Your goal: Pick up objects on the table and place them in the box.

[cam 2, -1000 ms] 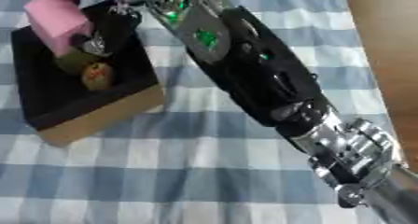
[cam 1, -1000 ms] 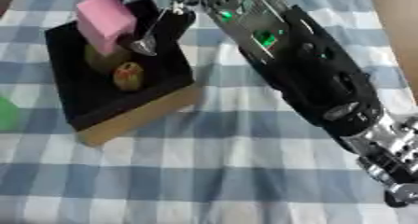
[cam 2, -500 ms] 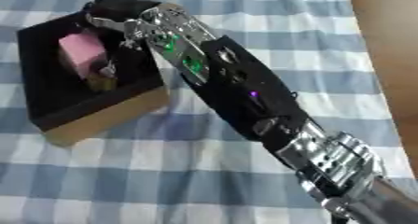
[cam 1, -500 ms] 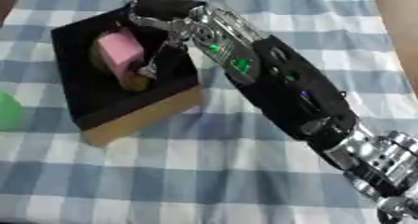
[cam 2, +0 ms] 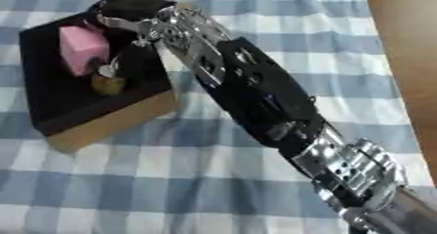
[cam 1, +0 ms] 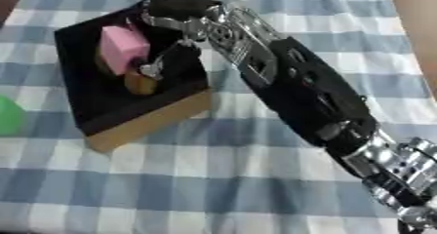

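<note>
A black box with tan cardboard sides [cam 1: 147, 123] stands at the upper left of the checked cloth. Inside it lies a pink block [cam 1: 121, 48], tilted, with a small brown rounded thing [cam 1: 139, 84] just below it. My right hand [cam 1: 175, 11] hangs over the box's far right corner at the end of the long black arm that comes in from the lower right. Its fingers [cam 1: 153, 68] are spread and reach down beside the block's right face, a silver tip close to the brown thing. The left hand is out of sight.
A green rounded object [cam 1: 9, 115] lies on the cloth at the left edge, left of the box. The blue and white checked cloth [cam 1: 213, 189] covers the table. A brown wooden surface [cam 2: 409, 57] shows along the right side.
The right hand has brought the pink block down from above the box into it, and the fingers have spread away from it. The camera has also shifted.
</note>
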`<state>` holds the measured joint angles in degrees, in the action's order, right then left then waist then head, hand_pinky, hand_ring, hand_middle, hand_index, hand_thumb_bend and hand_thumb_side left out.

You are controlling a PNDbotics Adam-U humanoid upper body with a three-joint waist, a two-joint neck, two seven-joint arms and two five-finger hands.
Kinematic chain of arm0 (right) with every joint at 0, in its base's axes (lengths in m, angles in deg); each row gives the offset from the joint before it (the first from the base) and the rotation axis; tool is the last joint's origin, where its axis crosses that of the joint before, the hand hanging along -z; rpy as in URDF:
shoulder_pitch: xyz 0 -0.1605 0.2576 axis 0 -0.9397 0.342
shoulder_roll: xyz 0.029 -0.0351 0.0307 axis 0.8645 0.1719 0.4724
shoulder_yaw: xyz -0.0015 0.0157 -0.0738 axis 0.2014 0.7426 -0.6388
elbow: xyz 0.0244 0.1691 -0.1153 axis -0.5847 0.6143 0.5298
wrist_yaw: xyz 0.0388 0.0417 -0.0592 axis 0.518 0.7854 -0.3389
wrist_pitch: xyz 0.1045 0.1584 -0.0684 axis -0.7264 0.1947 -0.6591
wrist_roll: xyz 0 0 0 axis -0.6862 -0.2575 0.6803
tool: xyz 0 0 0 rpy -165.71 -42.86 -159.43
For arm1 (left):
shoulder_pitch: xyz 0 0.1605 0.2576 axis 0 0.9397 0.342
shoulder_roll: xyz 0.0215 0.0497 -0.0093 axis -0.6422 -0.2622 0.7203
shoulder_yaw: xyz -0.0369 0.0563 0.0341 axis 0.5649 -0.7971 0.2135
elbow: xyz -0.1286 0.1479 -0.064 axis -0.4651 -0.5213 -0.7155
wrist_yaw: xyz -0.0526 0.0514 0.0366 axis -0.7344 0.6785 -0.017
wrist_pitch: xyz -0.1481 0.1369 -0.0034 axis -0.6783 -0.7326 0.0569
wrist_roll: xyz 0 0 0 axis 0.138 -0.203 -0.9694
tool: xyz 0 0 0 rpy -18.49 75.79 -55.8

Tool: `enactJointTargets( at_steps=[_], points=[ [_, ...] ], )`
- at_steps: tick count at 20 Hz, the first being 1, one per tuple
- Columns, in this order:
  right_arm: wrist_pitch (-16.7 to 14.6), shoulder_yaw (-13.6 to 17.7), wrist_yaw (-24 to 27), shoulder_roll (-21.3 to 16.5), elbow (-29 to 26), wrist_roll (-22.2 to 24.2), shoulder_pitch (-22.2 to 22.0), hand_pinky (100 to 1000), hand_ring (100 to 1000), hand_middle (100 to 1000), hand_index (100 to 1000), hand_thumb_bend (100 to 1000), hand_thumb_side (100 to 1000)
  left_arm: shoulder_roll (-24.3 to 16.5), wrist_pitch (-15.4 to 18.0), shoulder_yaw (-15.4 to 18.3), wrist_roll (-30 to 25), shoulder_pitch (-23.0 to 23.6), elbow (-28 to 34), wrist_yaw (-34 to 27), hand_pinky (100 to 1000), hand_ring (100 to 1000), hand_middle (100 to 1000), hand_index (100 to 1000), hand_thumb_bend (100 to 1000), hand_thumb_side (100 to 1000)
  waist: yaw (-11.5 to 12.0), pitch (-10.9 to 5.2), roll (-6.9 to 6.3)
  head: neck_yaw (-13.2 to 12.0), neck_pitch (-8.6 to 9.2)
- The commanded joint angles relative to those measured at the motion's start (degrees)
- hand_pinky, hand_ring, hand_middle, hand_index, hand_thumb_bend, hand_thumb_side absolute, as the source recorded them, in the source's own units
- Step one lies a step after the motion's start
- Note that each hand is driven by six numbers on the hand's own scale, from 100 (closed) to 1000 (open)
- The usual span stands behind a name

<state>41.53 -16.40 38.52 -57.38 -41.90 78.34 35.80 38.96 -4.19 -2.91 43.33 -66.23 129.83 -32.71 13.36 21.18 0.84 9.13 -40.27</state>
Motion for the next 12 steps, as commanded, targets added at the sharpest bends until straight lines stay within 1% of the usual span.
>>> enactJointTargets(
  at_steps=[1, 2, 3, 4, 5, 6, 7, 8, 9, 12],
  points=[
    [0.63, 1.07, 1.57, -1.08, -2.65, -0.57, 1.08, 893, 881, 816, 924, 100, 410, -0.78, -0.20, 0.36, 0.02, -0.39, 1.17, -0.08, 824, 871, 846, 900, 646, 891, -0.05, -1.21, 0.32, -0.28, -0.22],
    [0.93, 1.13, 2.00, -1.28, -3.25, -0.54, 1.14, 896, 884, 819, 926, 116, 388, -0.79, -0.22, 0.37, 0.04, -0.36, 1.17, -0.07, 824, 871, 846, 901, 646, 891, -0.11, -1.24, 0.29, -0.35, -0.25],
    [1.16, 1.06, 2.24, -1.48, -3.73, -0.24, 1.19, 902, 894, 828, 933, 157, 342, -0.80, -0.24, 0.37, 0.05, -0.34, 1.17, -0.07, 824, 871, 846, 901, 647, 892, -0.16, -1.28, 0.28, -0.39, -0.27],
    [1.27, 0.94, 2.32, -1.65, -4.07, 0.25, 1.22, 902, 894, 828, 933, 157, 342, -0.80, -0.25, 0.37, 0.06, -0.33, 1.17, -0.07, 824, 871, 846, 901, 647, 892, -0.20, -1.32, 0.27, -0.39, -0.28],
    [1.28, 0.83, 2.41, -1.73, -4.30, 0.81, 1.18, 904, 894, 830, 934, 252, 131, -0.78, -0.25, 0.37, 0.07, -0.35, 1.17, -0.06, 824, 870, 846, 901, 648, 891, -0.21, -1.35, 0.27, -0.35, -0.23],
    [1.24, 0.75, 2.62, -1.78, -4.44, 1.43, 1.12, 905, 893, 830, 935, 300, 100, -0.76, -0.25, 0.36, 0.07, -0.37, 1.17, -0.06, 824, 870, 845, 901, 648, 891, -0.20, -1.36, 0.26, -0.32, -0.20],
    [1.31, 0.74, 2.85, -1.84, -4.50, 2.06, 1.08, 903, 889, 827, 931, 323, 100, -0.75, -0.25, 0.35, 0.06, -0.36, 1.17, -0.06, 824, 870, 845, 901, 648, 891, -0.19, -1.37, 0.25, -0.34, -0.24],
    [1.62, 0.80, 2.94, -1.91, -4.58, 2.50, 1.08, 903, 889, 827, 931, 323, 100, -0.74, -0.25, 0.35, 0.06, -0.35, 1.17, -0.06, 824, 870, 845, 901, 648, 891, -0.19, -1.38, 0.24, -0.35, -0.30],
    [2.20, 1.06, 2.88, -2.01, -4.79, 2.26, 1.15, 899, 878, 822, 914, 391, 100, -0.72, -0.24, 0.37, 0.08, -0.34, 1.17, -0.06, 823, 870, 844, 902, 648, 889, -0.19, -1.38, 0.24, -0.36, -0.32],
    [4.31, 1.20, 2.39, -2.12, -5.43, -0.07, 1.17, 897, 872, 819, 912, 409, 110, -0.74, -0.25, 0.38, 0.10, -0.31, 1.17, -0.08, 823, 870, 844, 903, 648, 889, -0.19, -1.38, 0.27, -0.39, -0.28]
  ],
)
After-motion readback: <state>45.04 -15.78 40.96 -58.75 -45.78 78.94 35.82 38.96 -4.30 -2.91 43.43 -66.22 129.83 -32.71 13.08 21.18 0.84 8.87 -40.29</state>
